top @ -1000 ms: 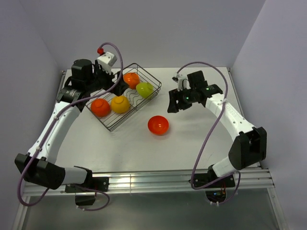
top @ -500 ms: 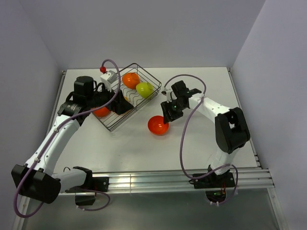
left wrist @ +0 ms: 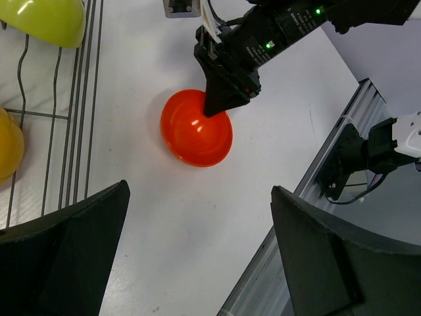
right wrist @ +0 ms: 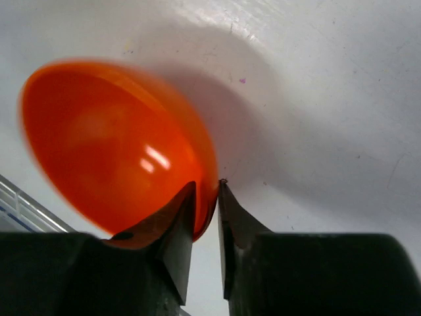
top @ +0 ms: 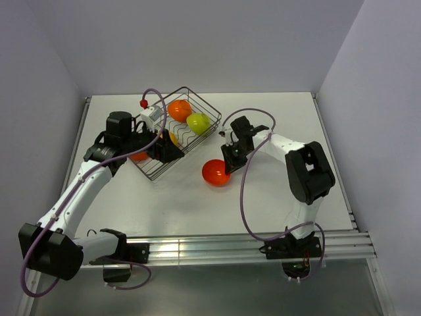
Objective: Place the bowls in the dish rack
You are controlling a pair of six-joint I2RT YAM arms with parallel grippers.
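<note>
A red-orange bowl (top: 216, 172) (left wrist: 196, 131) (right wrist: 112, 138) sits open side up on the white table, right of the dish rack (top: 204, 103). My right gripper (top: 227, 160) (right wrist: 206, 187) is shut on this bowl's rim, one finger inside the wall and one outside. In the rack lie an orange bowl (top: 179, 109), a lime green bowl (top: 198, 122) (left wrist: 46, 20), a yellow bowl (top: 172, 137) (left wrist: 10, 151) and another red-orange bowl (top: 138, 156), the last two partly hidden by my left arm. My left gripper (top: 168, 153) (left wrist: 199, 191) hangs open and empty over the rack's near right side.
The rack's wire side (left wrist: 82, 99) runs along the left of the left wrist view. An aluminium rail (top: 217, 247) with both arm bases borders the table's near edge. Grey walls close in the back and both sides.
My right arm swung left and down to the loose bowl, and its jaws closed on the rim. My left gripper moved from the rack's back to its near right side.
</note>
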